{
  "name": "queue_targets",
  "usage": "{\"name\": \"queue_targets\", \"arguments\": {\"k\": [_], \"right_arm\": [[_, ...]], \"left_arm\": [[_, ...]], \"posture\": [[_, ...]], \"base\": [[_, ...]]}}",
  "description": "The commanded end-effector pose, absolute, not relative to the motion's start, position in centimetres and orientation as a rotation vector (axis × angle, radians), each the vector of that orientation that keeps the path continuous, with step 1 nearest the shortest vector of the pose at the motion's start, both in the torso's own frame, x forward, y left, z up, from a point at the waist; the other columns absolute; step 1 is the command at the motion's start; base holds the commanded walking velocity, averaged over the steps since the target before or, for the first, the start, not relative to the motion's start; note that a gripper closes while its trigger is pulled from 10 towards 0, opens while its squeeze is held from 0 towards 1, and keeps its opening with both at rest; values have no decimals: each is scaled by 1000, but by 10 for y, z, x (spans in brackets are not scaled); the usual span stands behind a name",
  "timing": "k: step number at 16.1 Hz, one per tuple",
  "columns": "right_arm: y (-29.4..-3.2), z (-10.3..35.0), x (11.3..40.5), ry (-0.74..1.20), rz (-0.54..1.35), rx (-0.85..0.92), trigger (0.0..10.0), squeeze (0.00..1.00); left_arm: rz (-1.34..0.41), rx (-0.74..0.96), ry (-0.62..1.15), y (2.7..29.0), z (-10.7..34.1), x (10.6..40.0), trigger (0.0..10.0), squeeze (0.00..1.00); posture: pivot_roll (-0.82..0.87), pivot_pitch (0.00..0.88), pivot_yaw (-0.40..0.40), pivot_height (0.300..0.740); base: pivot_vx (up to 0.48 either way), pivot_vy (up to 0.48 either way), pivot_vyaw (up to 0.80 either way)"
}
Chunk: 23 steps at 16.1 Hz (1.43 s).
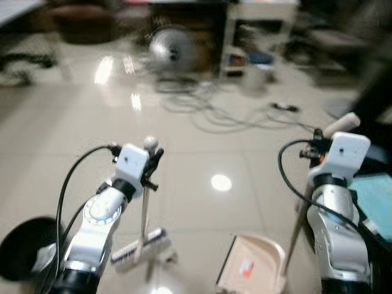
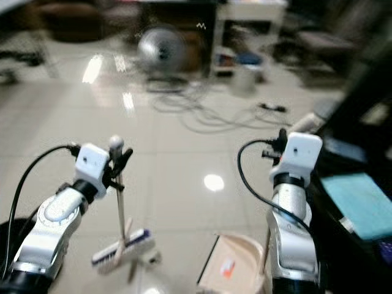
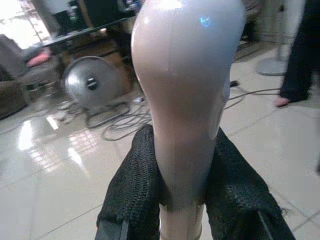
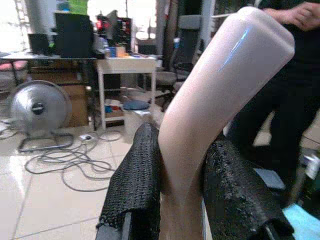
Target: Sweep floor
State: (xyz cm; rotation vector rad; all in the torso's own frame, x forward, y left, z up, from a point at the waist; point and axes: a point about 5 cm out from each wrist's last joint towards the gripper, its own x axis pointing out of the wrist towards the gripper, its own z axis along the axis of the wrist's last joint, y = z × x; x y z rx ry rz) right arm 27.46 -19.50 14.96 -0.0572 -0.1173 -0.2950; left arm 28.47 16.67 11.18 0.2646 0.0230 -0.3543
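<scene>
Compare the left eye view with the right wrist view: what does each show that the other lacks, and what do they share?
Left eye view alone: the left gripper clamped on the broom handle, the broom head and the dustpan down on the tiled floor.

Right wrist view alone: black fingers pressed against the dustpan handle, seen close, and a person in dark clothes beside it.

Both: the round fan, loose cables and the white table.

The broom [image 1: 144,236] stood upright on the glossy tiles, pale handle up, brush head down. The beige dustpan [image 1: 254,265] sat just beside it.
</scene>
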Motion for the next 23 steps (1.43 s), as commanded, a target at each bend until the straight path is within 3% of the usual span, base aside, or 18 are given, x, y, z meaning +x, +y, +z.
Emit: {"name": "queue_targets", "arguments": {"k": [1, 6, 13, 18, 23], "right_arm": [[-191, 156, 276, -134, -267, -41, 10000, 0], [-180, 153, 277, -119, -177, -51, 10000, 0], [-180, 150, 275, -106, -193, -29, 10000, 0], [-182, 149, 272, -108, -224, -17, 10000, 0], [-182, 154, 273, -134, -220, -22, 10000, 0]], "left_arm": [[-334, 280, -8, 169, 121, 289, 10000, 0], [-326, 280, -9, 170, 121, 288, 10000, 0], [-344, 288, -5, 171, 122, 290, 10000, 0], [-419, 341, -53, 161, 128, 292, 10000, 0], [-384, 274, -68, 154, 131, 301, 10000, 0]], "posture": [[8, 0, 5, 740], [15, 0, 5, 740], [12, 0, 21, 740], [0, 0, 42, 740], [-7, 0, 43, 740]], "base": [[0, 0, -800], [0, 292, -154], [0, 384, 0], [0, -384, 0], [0, 0, 0]]}}
